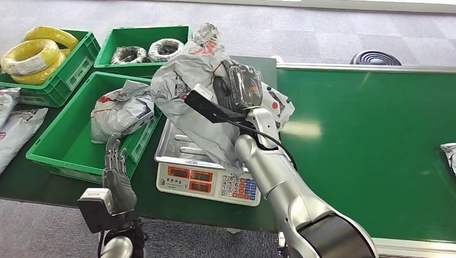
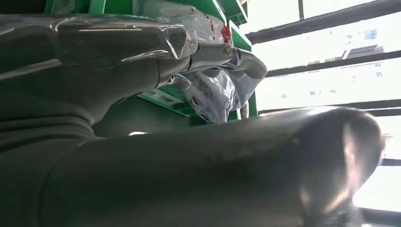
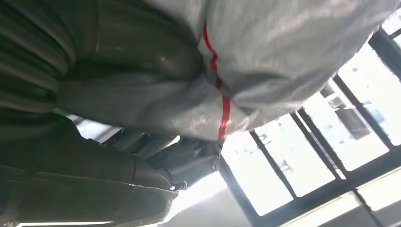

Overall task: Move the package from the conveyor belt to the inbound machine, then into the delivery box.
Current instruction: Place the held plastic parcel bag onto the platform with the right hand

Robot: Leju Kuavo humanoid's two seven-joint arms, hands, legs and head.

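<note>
My right hand (image 1: pixel 240 86) grips a large crumpled grey package (image 1: pixel 185 88) and holds it lifted over the steel tray of the inbound machine (image 1: pixel 207 181), a scale with red displays and a keypad. The package's lower end hangs down close to the tray. The right wrist view has the grey package (image 3: pixel 293 52) with its red stripe pressed against my right hand (image 3: pixel 104 99). Left of the scale stands the green delivery box (image 1: pixel 64 145) with another grey package (image 1: pixel 118 113) in it. My left hand (image 1: pixel 116 173) hovers by the box's front corner, fingers straight, holding nothing.
The green conveyor belt (image 1: pixel 365 140) stretches to the right, with a package (image 1: pixel 449 155) at its right edge and another (image 1: pixel 280 105) behind my right hand. Two green crates at the back hold yellow cable coils (image 1: pixel 35 56) and grey rolls (image 1: pixel 148 51). Grey bags (image 1: pixel 13 126) lie at far left.
</note>
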